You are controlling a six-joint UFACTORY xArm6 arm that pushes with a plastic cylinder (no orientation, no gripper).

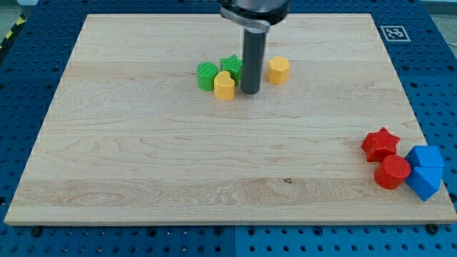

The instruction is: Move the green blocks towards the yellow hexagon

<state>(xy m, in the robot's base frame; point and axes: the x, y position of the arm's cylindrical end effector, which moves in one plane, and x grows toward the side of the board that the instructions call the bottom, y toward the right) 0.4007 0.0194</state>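
Observation:
A round green block (207, 75) and a green star block (232, 66) sit close together in the upper middle of the wooden board (143, 157). A yellow heart-like block (224, 86) lies just below and between them, touching both. The yellow hexagon (278, 70) stands to their right. My tip (250, 91) rests on the board between the green star and the yellow hexagon, right next to the star and the yellow heart block, a small gap from the hexagon.
At the view's lower right edge of the board sit a red star (379, 143), a red cylinder (392, 172) and two blue blocks (426, 157) (425, 181). A marker tag (393, 32) is at the top right corner.

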